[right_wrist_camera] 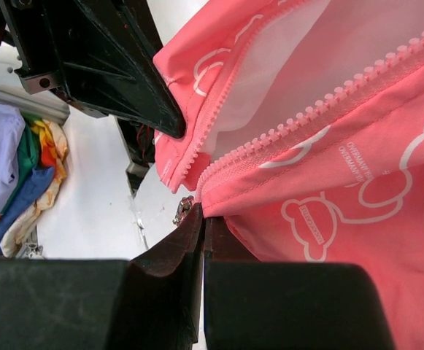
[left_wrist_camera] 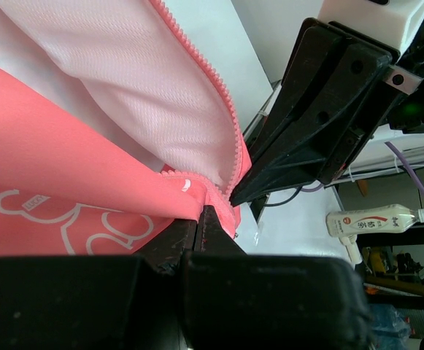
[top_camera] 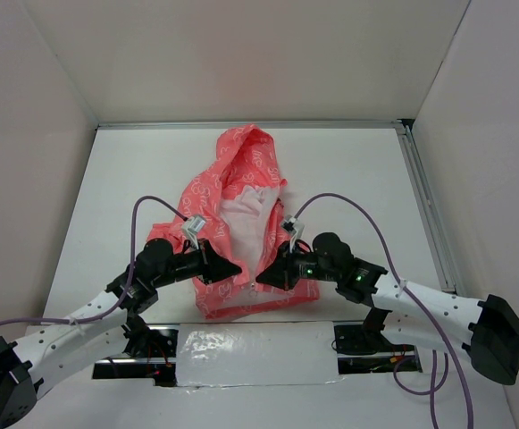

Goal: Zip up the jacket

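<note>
The coral-pink jacket (top_camera: 232, 214) lies on the white table, hood toward the far side, front open and whitish lining showing. My left gripper (top_camera: 234, 268) is shut on the bottom corner of the jacket's left front panel (left_wrist_camera: 219, 208), beside its zipper teeth (left_wrist_camera: 222, 117). My right gripper (top_camera: 264, 279) is shut on the bottom corner of the other panel (right_wrist_camera: 219, 200); the metal zipper slider (right_wrist_camera: 184, 211) shows just beside its fingertips (right_wrist_camera: 195, 219). The two grippers' tips face each other, close together, at the jacket's bottom hem.
White walls enclose the table on the left, far and right sides. A metal rail (top_camera: 429, 206) runs along the right edge. A shiny taped strip (top_camera: 241, 344) lies at the near edge between the arm bases. Purple cables loop off both wrists.
</note>
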You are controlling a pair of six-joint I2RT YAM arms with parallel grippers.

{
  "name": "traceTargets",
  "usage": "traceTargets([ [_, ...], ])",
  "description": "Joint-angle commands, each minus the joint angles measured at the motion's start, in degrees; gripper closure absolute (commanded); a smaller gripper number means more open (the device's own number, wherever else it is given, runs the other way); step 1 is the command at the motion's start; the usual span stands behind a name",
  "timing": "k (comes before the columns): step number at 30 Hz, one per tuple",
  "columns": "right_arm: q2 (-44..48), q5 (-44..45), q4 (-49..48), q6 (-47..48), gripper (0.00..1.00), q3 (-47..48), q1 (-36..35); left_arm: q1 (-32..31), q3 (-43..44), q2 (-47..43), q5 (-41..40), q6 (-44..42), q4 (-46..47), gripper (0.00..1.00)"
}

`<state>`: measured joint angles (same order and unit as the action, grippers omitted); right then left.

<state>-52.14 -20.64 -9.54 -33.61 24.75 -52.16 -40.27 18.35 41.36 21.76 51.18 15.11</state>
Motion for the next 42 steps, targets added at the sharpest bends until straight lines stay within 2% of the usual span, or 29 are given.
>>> traceTargets([
  [1,-0.24,-1.94,-3.11,-0.15,1.0,1.97,0.66,-0.25,-0.77,-1.02,0.92,-0.9,4.31,1.0],
  [10,1.95,-3.17,-3.2,-0.5,1.0,1.53,0.83,-0.25,-0.59,-1.11,-0.66,-0.29,2.81,1.0],
  [19,-0.06,-4.49,-4.34,-0.32,1.0,2.67,0.83,-0.25,-0.16,-1.28,-0.05,-0.47,2.55,1.0],
  [35,1.34,-1.59,-8.03,-3.31,1.0,2.14,1.54,-0.25,-0.07,-1.9,-0.05,-0.9,1.85,1.0],
  [42,0.37,1.57,-5.41,-3.57,1.0,3.1,1.54,-0.25,-0.16,-2.43,0.92,-1.08,2.55,1.0],
])
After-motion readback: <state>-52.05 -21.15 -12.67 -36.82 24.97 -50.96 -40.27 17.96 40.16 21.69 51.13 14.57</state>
